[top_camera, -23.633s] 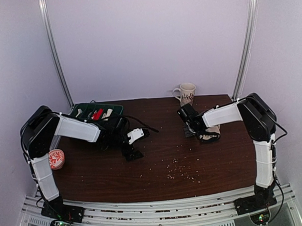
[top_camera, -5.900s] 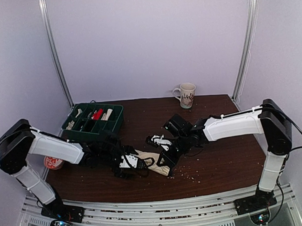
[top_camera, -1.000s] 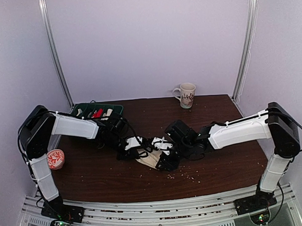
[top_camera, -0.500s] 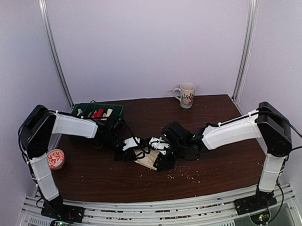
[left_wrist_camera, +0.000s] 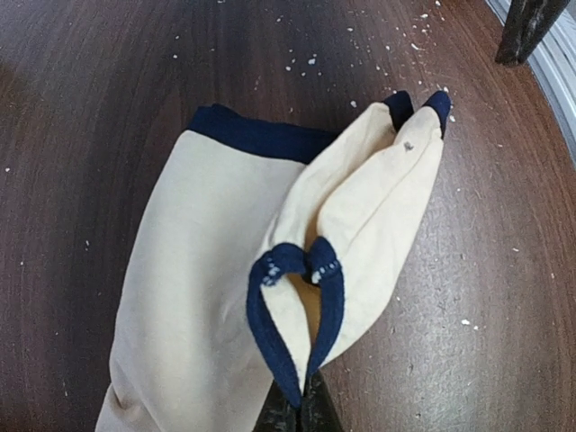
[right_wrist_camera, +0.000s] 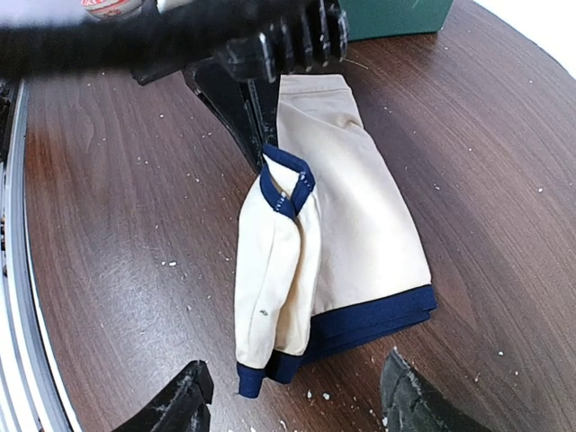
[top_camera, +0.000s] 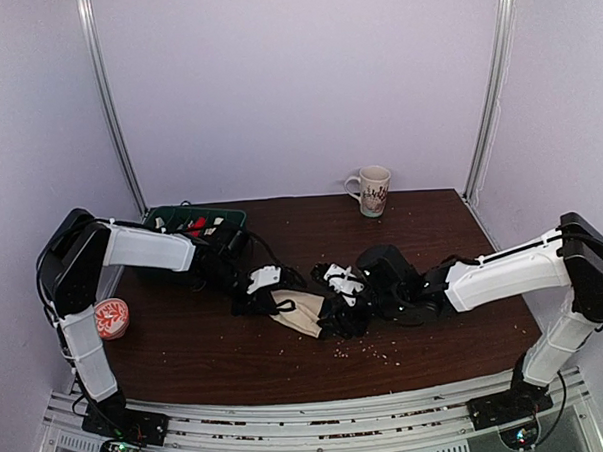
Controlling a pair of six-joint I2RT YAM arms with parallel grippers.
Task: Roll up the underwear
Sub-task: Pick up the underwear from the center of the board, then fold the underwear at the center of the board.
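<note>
In the top view the underwear (top_camera: pixel 301 312) lies as a cream bundle on the brown table (top_camera: pixel 197 361) near its middle, between the left gripper (top_camera: pixel 262 301) and the right gripper (top_camera: pixel 337 312). This view also shows the mug (top_camera: pixel 373 190) at the far edge, the green tray (top_camera: pixel 231 218) at the far left, the round tin (top_camera: pixel 112 317) near the left edge, and the crumbs (top_camera: pixel 363 351) in front of the cloth. The jaws cannot be read from here. The left wrist view brings the underwear (left_wrist_camera: pixel 270 261) close: cream cloth folded over itself, with navy trim along the waistband and round a leg opening. The left gripper (left_wrist_camera: pixel 295 416) is clenched on that navy loop, lifting it off the wood. The right wrist view looks from the other side. The right gripper (right_wrist_camera: pixel 297 403) stands spread wide, its fingers (right_wrist_camera: pixel 184 400) clear of the cloth, and the navy hem of the underwear (right_wrist_camera: pixel 346 216) lies just ahead of them. The left gripper (right_wrist_camera: pixel 263 148) pinches the loop at the far end.
</note>
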